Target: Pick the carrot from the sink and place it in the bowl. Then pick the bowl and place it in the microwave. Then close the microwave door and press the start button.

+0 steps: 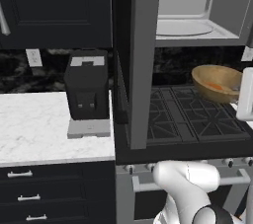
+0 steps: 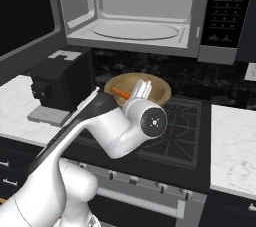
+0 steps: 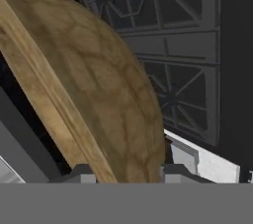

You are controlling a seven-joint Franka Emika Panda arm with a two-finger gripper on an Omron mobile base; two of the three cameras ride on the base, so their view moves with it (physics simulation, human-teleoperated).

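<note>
Found the carrot point(image 1: 216, 86) already lying inside the bowl point(image 1: 217, 83), right of centre in the left base view and as an orange sliver at centre in the right base view; counted the first step as done, judging by that. Saw the bowl tilted and apparently raised above the stove grates point(image 1: 197, 117), rather than sitting flat; could not tell for certain whether any part touched the grates. Noted the gripper point(image 3: 123, 171) clamped on the bowl's rim in the hand view, one dark fingertip either side of the wooden wall at the bottom of the frame, the bowl's tan underside spreading across the left and centre. Judged the second step as under way: bowl grasped, not yet placed. Spotted the microwave point(image 2: 145, 8) across the top of the right base view, cavity open, white turntable point(image 2: 135, 31) bare; found the microwave door point(image 1: 141, 60) swung out as a tall grey slab just left of centre in the left base view. Reckoned as left: carrying the bowl up onto the turntable, letting go, shutting the door, pressing start on the dark control strip point(image 2: 227, 3) at upper right. Passed over a black coffee machine point(image 1: 87, 86) on the marble counter point(image 1: 34, 129), left side.
</note>
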